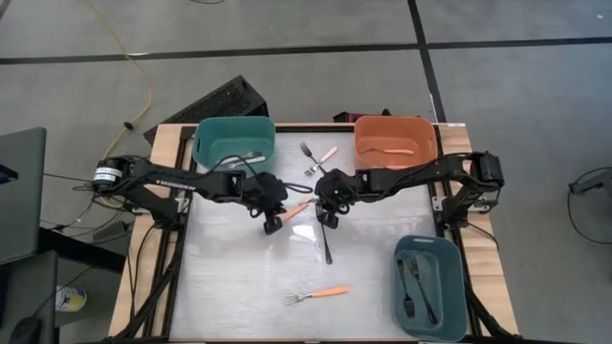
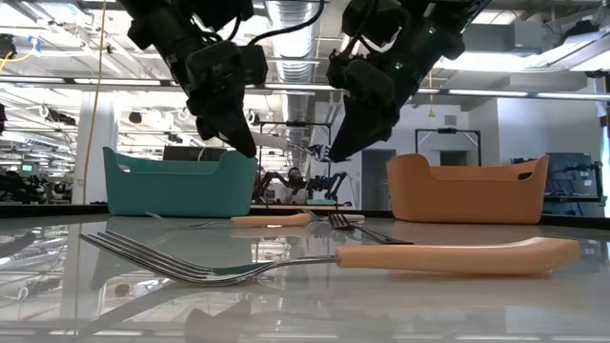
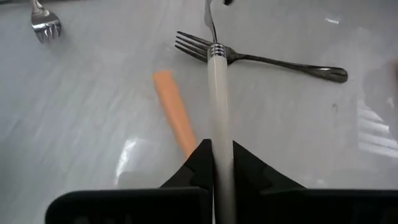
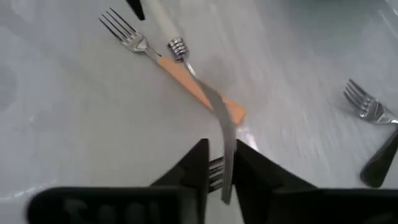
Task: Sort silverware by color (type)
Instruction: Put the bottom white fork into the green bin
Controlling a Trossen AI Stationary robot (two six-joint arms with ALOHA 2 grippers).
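Your left pincer (image 3: pixel 222 163) is clamped on the handle of a white knife (image 3: pixel 218 93), held above the middle of the tabletop (image 1: pixel 239 277). Your right pincer (image 4: pixel 222 171) sits at the knife's blade, its fingers a little apart around it. An orange fork (image 4: pixel 186 81) lies just below.

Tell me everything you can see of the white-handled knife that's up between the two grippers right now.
The white-handled knife has a smooth cream handle, a ribbed silver collar and shiny metal neck and blade. It is off the table, spanning between the arms: the left gripper is shut on its handle, and the blade sits between the fingers of the right gripper, which look slightly parted. Below it on the table lies an orange-handled fork; the two do not seem to touch.
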